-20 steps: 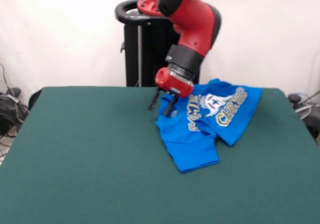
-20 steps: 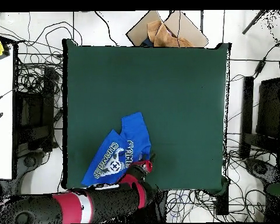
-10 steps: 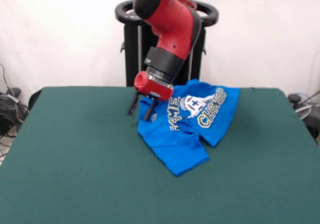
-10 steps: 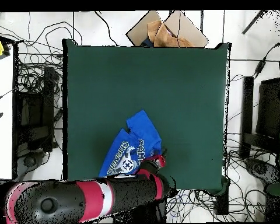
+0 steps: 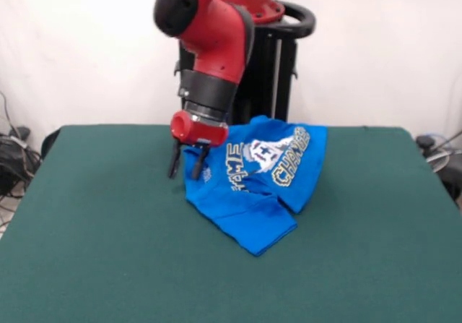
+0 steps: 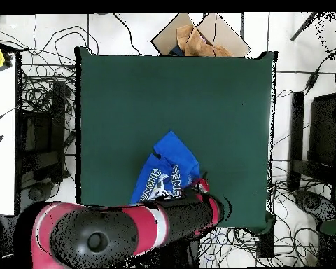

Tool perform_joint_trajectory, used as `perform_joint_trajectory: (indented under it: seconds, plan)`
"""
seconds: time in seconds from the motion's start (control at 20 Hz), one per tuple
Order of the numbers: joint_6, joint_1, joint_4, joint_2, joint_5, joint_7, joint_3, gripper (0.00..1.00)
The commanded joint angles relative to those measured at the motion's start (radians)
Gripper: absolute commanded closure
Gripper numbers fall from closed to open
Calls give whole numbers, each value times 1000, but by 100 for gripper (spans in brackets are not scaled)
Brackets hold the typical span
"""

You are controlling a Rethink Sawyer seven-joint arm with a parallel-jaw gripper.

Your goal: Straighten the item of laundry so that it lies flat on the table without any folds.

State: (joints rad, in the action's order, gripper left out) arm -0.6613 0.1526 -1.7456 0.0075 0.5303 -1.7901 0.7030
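The item of laundry (image 5: 253, 193), a bright blue T-shirt with white and yellow print, lies crumpled and folded over itself on the green table (image 5: 108, 251), right of centre toward the far edge. My gripper (image 5: 185, 168) stands at the shirt's left edge, its dark fingers pointing down, wide open there. In the overhead view the shirt (image 6: 169, 164) sits near the table's (image 6: 178, 91) bottom edge, and my red and black arm covers its lower part and most of the gripper (image 6: 201, 184).
Bare green felt spreads to the left of the shirt and in front of it. Off the table in the overhead view lie a cardboard box (image 6: 199, 35), tangled cables (image 6: 45, 126) and a white surface (image 6: 1, 126).
My gripper has travelled left along the far side of the table, and the shirt has slid left with it, keeping much the same crumpled shape.
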Motion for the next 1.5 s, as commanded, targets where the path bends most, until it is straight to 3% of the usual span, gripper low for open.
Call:
perform_joint_trajectory:
  seconds: [0.05,0.2,0.45,0.9,1.05,1.3,1.5]
  plan:
    - [181,-80,327,77,70,-10,-148,0]
    - [222,-89,327,39,143,-28,-152,0]
    - [324,-140,352,-31,351,-80,-205,0]
    - [343,-205,387,-54,476,-87,-200,0]
    - [373,-223,371,-97,558,-129,-228,0]
    - [499,-257,241,-229,634,-182,-363,0]
    - [674,-371,52,-423,589,-88,-562,0]
